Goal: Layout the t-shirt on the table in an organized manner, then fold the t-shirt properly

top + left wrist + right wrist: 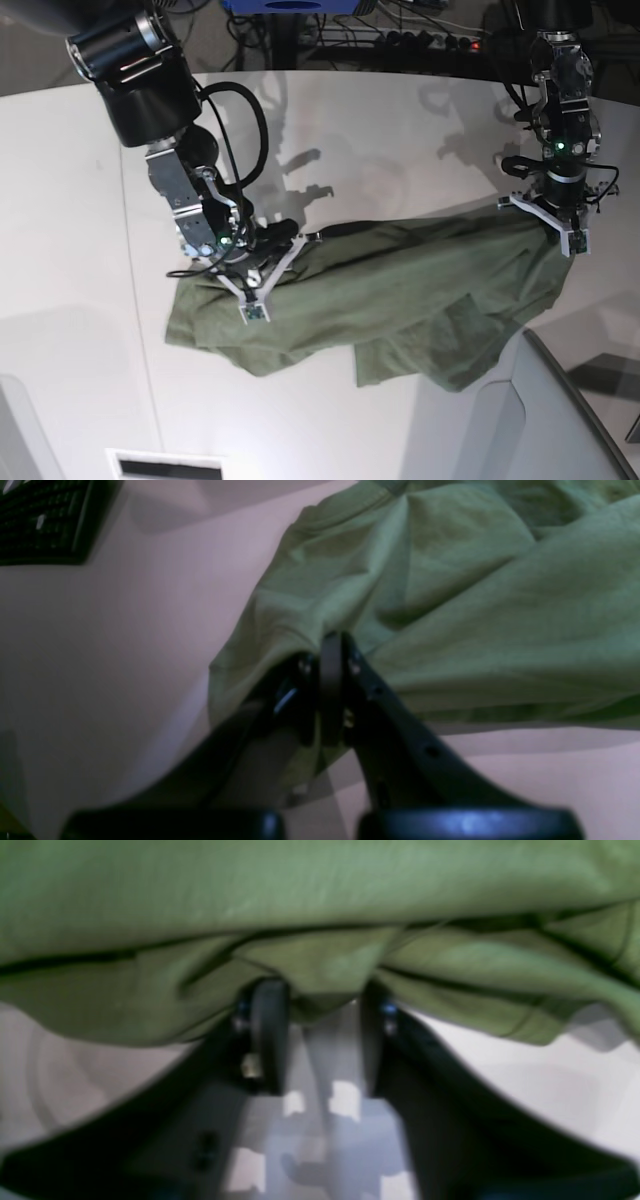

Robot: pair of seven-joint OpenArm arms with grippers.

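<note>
The olive-green, short-sleeved cotton t-shirt (400, 300) lies rumpled on the smooth white counter (400, 130), strung out between the two arms so that its long axis runs side to side across the base view. The left pincer (548, 215) is clamped tight on a gathered fold at one end of the cloth, its black fingers (330, 680) pressed together with fabric bunched around them. The right pincer (250, 270) sits at the opposite end; its jaws stand slightly apart with a tuck of green cloth (320, 965) drooping between them, though blur leaves it uncertain whether they pinch the shirt. The middle sags in loose folds toward the counter's near edge. Each arm is nearest its own end, so if both grip the cloth, drawing them apart along that axis should spread the shirt flat.
</note>
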